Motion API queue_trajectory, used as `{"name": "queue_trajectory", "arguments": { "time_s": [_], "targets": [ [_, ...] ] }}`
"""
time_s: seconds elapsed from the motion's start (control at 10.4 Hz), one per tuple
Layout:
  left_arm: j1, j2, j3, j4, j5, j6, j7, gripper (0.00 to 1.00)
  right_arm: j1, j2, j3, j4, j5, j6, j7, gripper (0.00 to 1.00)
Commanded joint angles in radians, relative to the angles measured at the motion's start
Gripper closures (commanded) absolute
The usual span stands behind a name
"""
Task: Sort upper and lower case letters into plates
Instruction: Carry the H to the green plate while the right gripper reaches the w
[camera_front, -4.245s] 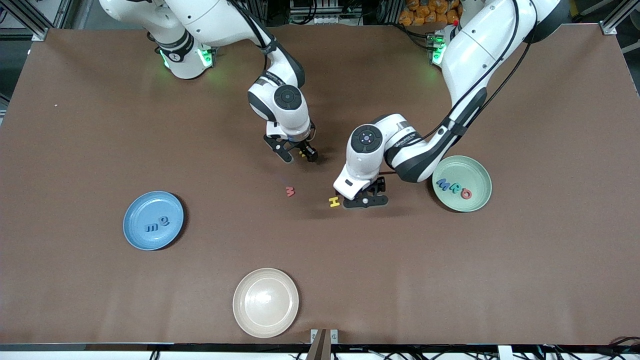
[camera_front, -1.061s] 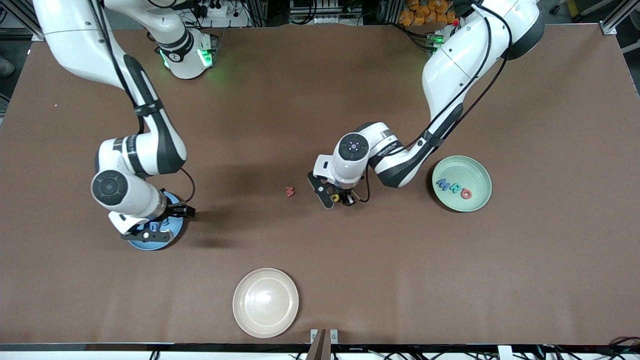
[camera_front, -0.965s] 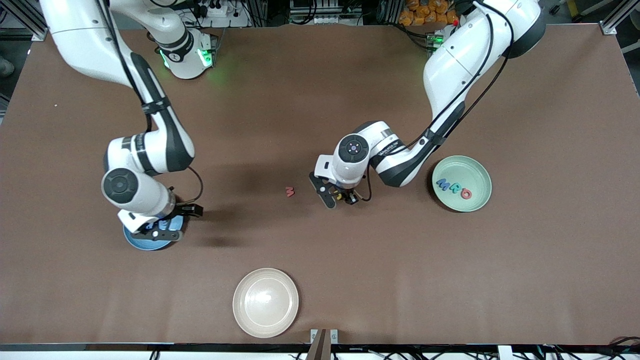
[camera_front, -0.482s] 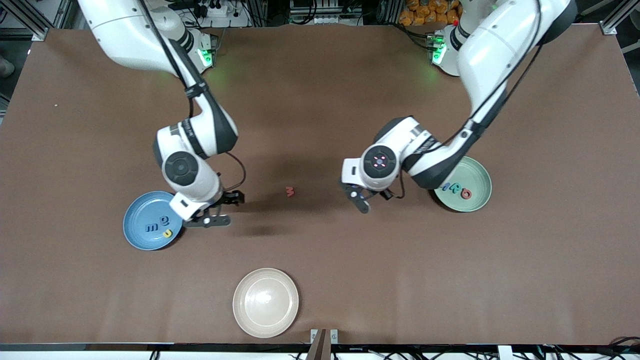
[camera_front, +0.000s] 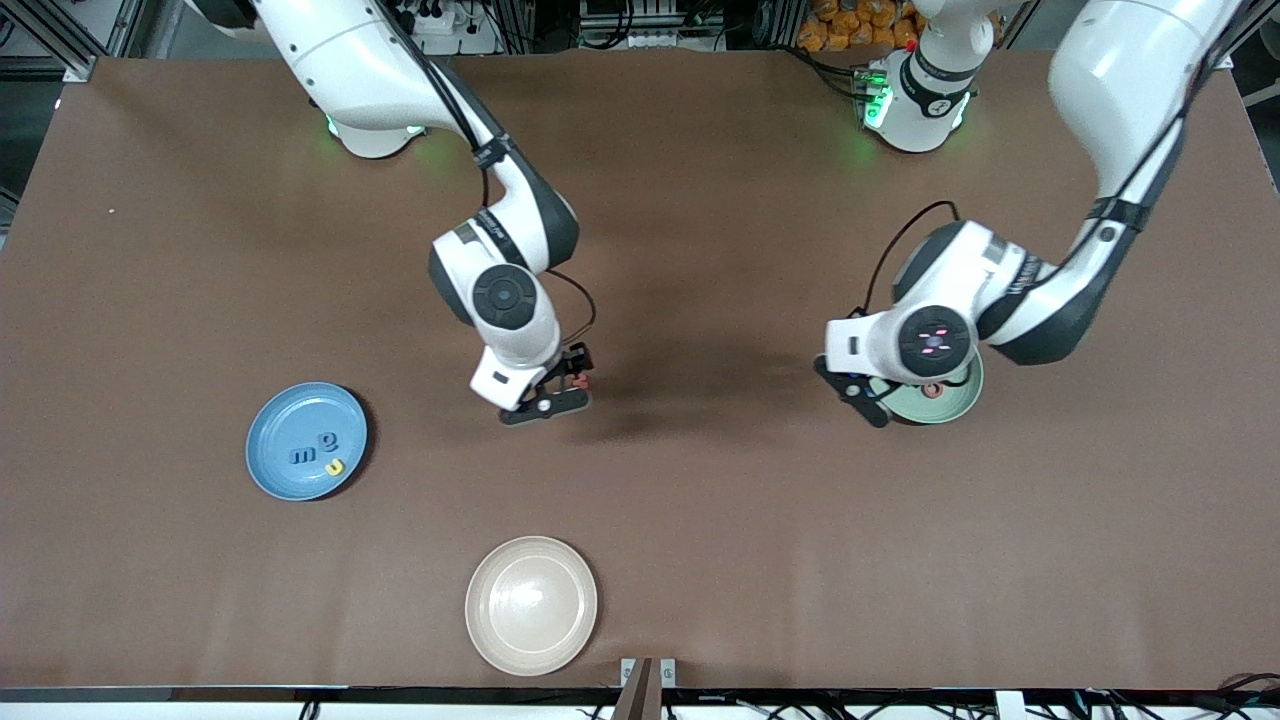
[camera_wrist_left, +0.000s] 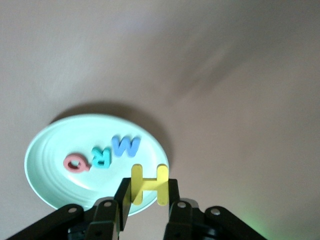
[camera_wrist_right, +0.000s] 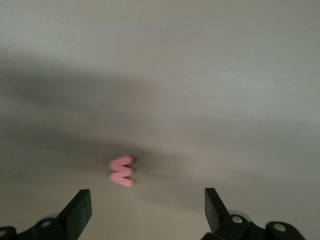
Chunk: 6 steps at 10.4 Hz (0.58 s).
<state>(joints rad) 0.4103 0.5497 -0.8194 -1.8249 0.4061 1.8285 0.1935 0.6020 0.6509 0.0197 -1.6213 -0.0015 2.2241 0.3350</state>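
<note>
My left gripper (camera_front: 866, 392) is shut on a yellow letter H (camera_wrist_left: 136, 183) and holds it over the edge of the pale green plate (camera_front: 955, 402) that faces the table's middle. In the left wrist view (camera_wrist_left: 148, 192) that plate (camera_wrist_left: 55, 145) holds a red Q (camera_wrist_left: 76, 162), a teal R (camera_wrist_left: 101, 157) and a blue M (camera_wrist_left: 125, 145). My right gripper (camera_front: 555, 386) is open and empty just over a red letter w (camera_wrist_right: 122, 170) on the bare table; its own view (camera_wrist_right: 147, 206) shows the wide gap. The blue plate (camera_front: 280, 420) holds a dark m, an e and a yellow u (camera_front: 334, 466).
A cream-beige plate (camera_front: 531, 604) stands empty near the table edge closest to the front camera. The brown table (camera_front: 700, 520) lies bare between the plates but for the red w.
My right gripper left the blue plate, where the yellow u now lies, and moved to the middle over the red w. My left gripper carried the yellow H to the green plate.
</note>
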Motion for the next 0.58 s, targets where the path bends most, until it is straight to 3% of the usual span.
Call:
{"name": "queue_trajectory", "arguments": {
  "time_s": [0.0, 0.1, 0.19, 0.29, 0.39, 0.48],
  "targets": [
    [0.288, -0.06, -0.125, -0.245, 0.003, 0.191, 0.029, 0.88, -0.002, 0.053, 0.017, 0.044, 0.031, 0.016, -0.044, 0.0],
    [0.303, -0.06, -0.126, -0.266, 0.035, 0.213, 0.04, 0.87, -0.001, 0.068, 0.017, 0.046, 0.031, 0.028, -0.044, 0.0],
    [0.312, -0.048, -0.123, -0.278, 0.037, 0.233, 0.035, 0.8, -0.002, 0.079, 0.017, 0.044, 0.031, 0.055, -0.044, 0.0],
    [0.317, -0.037, -0.121, -0.277, 0.036, 0.233, 0.023, 0.44, -0.002, 0.087, 0.017, 0.043, 0.031, 0.058, -0.044, 0.0],
    [0.332, -0.037, -0.119, -0.268, 0.021, 0.215, -0.027, 0.0, -0.004, 0.091, 0.019, 0.04, 0.034, 0.06, -0.038, 0.0],
    [0.332, -0.043, -0.129, -0.24, 0.022, 0.169, -0.175, 0.0, 0.001, 0.095, 0.017, 0.038, 0.063, 0.059, -0.027, 0.0]
  ]
}}
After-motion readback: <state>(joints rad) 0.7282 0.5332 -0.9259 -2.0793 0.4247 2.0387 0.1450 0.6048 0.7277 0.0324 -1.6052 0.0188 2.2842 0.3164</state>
